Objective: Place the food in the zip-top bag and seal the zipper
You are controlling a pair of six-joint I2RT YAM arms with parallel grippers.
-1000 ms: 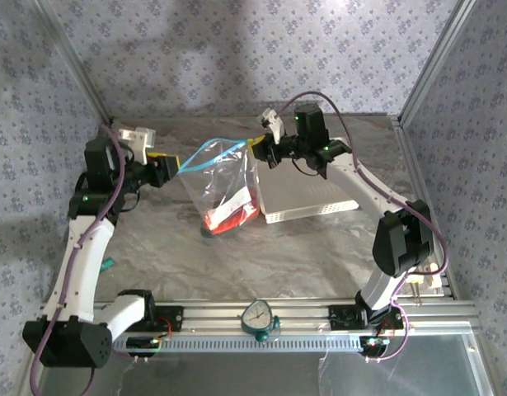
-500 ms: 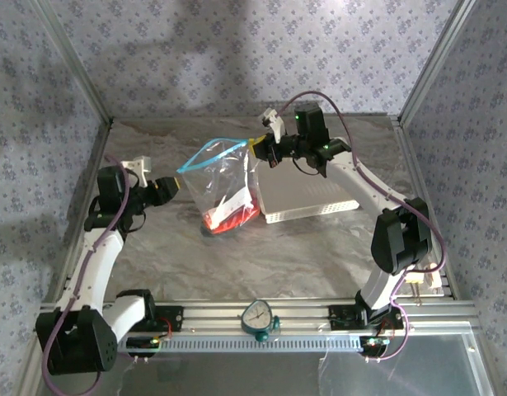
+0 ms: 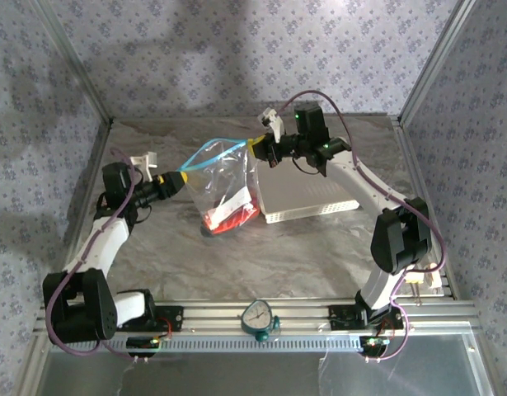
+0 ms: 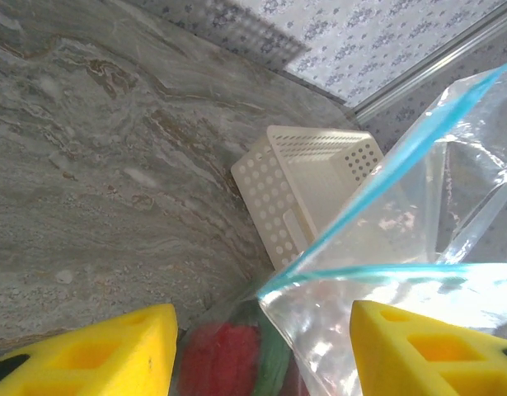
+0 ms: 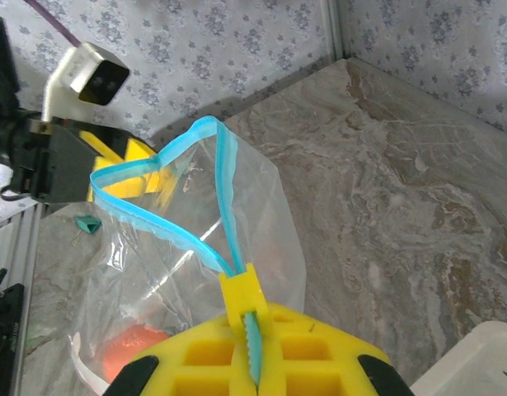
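One clear bag [image 3: 224,186] is hanging open just below the right gripper [image 3: 260,148], which is holding it up off the table [image 3: 319,247] by one top corner. Down in the bottom of the bag the food [image 3: 228,219] is sitting in a small heap; through the plastic I am making out one red piece with green beside it and one orange piece, and I cannot count more than that. The single light-blue zipper [image 4: 385,270] is running around the gaping mouth. The right gripper's two yellow fingers [image 5: 302,355] are pressed together, pinching the zipper at its end. The far corner of the mouth is poking in between the two fingers of the left gripper [image 3: 177,178], which are standing spread apart on either side of it, not gripping the plastic. One white perforated basket [image 3: 307,198] is lying on the table beneath the right gripper and right beside the bag. One small green piece [image 5: 88,223] is lying on the table past the left gripper, well apart from the bag.
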